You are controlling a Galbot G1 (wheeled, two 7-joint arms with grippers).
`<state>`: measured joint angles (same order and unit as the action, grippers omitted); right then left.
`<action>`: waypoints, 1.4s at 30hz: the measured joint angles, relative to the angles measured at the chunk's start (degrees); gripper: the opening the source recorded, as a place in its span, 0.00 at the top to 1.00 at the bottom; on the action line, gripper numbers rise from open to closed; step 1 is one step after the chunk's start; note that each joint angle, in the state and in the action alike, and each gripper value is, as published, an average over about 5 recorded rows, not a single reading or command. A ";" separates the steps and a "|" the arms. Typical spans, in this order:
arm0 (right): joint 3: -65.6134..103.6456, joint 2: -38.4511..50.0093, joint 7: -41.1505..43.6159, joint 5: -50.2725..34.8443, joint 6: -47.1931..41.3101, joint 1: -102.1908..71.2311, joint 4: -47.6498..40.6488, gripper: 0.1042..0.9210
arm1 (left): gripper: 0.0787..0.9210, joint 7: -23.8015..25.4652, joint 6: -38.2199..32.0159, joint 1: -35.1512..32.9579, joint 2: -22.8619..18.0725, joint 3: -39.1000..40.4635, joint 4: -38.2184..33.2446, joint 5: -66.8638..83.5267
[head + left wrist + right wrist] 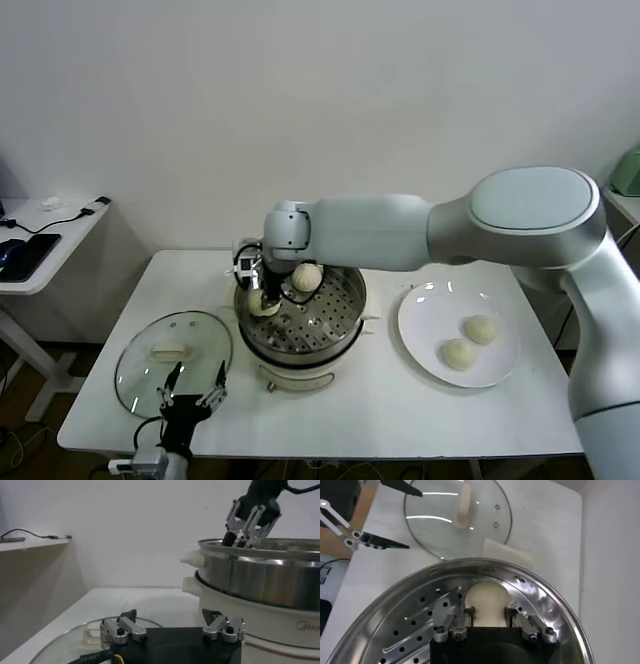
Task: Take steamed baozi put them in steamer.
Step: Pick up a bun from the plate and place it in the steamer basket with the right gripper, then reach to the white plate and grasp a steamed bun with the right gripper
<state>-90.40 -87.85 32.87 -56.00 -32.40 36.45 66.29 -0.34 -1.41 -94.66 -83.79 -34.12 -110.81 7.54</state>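
My right gripper [265,297] is inside the steamer [340,332] at its left side, opening around a cream baozi [262,304]. In the right wrist view the fingers [469,616] let go of this baozi [487,600] on the perforated tray [412,630], near the rim. A second baozi [306,277] lies at the back of the steamer. Two more baozi [481,329] [458,353] sit on the white plate [425,310] to the right. My left gripper [192,395] is open and empty near the table's front edge, over the glass lid. It also shows in the left wrist view [172,622].
The round glass lid [172,360] with a white handle lies flat left of the steamer. In the left wrist view, the steamer's steel wall [260,580] stands close beside my left gripper. A side table [40,245] with cables stands at far left.
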 measured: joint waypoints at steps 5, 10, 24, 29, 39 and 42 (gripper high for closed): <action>0.01 0.59 0.73 0.22 0.36 0.59 0.66 0.29 | 0.12 0.01 0.06 -0.39 0.09 -0.10 -0.56 0.03; -0.58 2.88 3.02 0.43 2.04 3.09 2.31 0.15 | 0.12 0.03 0.32 -0.79 0.10 -0.15 -1.27 0.04; -8.20 22.23 16.21 6.19 12.75 15.92 10.91 0.12 | 0.12 0.04 0.45 -0.88 -0.14 -0.60 -1.88 0.43; -11.99 30.50 18.86 10.96 15.19 17.51 13.09 0.12 | 0.12 0.02 0.46 -0.87 -0.15 -0.68 -1.90 0.62; -13.56 42.64 20.08 20.79 16.65 12.56 13.06 0.12 | 0.12 -0.04 0.44 -1.21 -0.45 -0.95 -1.84 0.82; -12.56 44.77 20.09 23.21 16.68 9.58 12.67 0.12 | 0.12 -0.04 0.35 -1.48 -0.45 -1.03 -1.73 0.82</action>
<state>-102.96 -43.07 52.96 -32.79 -15.72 46.02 78.96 -0.38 -1.06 -96.14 -84.25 -35.15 -112.54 8.36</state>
